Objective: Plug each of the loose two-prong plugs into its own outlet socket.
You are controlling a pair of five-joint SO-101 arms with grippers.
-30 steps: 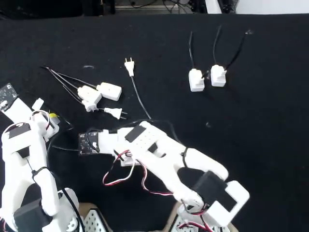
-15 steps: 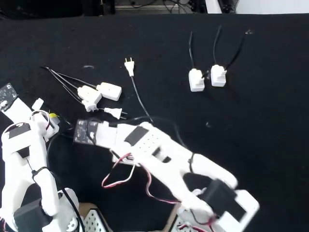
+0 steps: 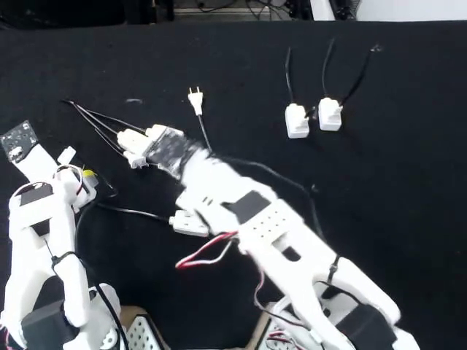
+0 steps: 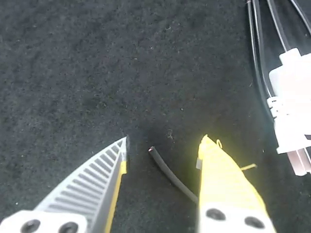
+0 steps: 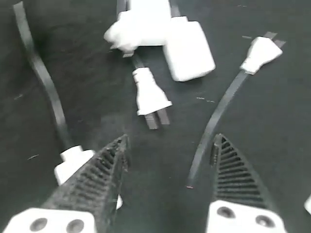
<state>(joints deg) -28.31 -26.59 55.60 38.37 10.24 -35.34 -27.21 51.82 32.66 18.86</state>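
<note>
- The right jaws stand released, spread wide and grasping nothing, well above the black surface (image 3: 408,189). In the right wrist view a loose two-prong plug (image 5: 149,93) lies on the cloth between and just ahead of their tips, its prongs pointing back toward them.
- Just past that plug lies a white outlet block (image 5: 187,44), touching or nearly touching a second white block (image 5: 141,19).
- From above, the right arm (image 3: 277,226) stretches slantwise across the surface, and its head covers part of the left-hand socket cluster (image 3: 133,140), from which thin black leads fan out.
- A second loose plug (image 3: 195,98) lies apart from the cluster, farther back on the cloth. Its black cable (image 3: 208,142) runs toward the right arm.
- Two white blocks (image 3: 296,121) (image 3: 330,114) sit side by side well off to the right, each on a black lead.
- A white connector piece (image 3: 191,223) on a black lead lies just beside the right arm.
- The left jaws are likewise released and empty over bare cloth, with the cut end of a thin cable (image 4: 165,167) lying between their tips.
- The left arm (image 3: 36,219) stands at the surface's left edge.
</note>
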